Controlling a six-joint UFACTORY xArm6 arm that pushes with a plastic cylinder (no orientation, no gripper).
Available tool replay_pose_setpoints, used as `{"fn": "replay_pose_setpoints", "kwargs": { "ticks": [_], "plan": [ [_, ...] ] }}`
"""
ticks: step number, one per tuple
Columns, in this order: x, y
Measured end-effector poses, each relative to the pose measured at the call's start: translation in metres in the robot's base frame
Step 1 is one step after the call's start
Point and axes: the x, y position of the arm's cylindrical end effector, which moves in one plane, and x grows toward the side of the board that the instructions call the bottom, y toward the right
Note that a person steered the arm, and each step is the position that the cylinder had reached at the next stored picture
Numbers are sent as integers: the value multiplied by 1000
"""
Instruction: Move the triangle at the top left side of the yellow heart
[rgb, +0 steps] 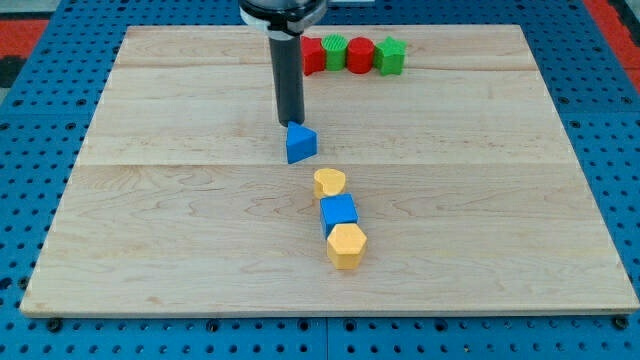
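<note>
A blue triangle block (300, 143) lies near the middle of the wooden board (150, 220). My tip (290, 123) touches its upper left edge, just above it in the view. A yellow heart block (329, 182) lies just below and to the right of the triangle, a small gap apart. A blue cube (338, 211) sits right under the heart, and a yellow hexagon block (347, 245) sits under the cube, forming a short column.
Along the board's top edge stands a row of blocks: a red block (313, 55) partly hidden by the rod, a green block (334, 50), a red cylinder (361, 54) and a green block (390, 57). A blue pegboard surface (40, 150) surrounds the board.
</note>
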Motion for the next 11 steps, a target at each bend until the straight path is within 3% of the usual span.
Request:
{"fn": "replay_pose_setpoints", "kwargs": {
  "ticks": [2,7,10,11],
  "plan": [
    [30,10],
    [27,13],
    [13,-46],
    [30,-62]
  ]
}}
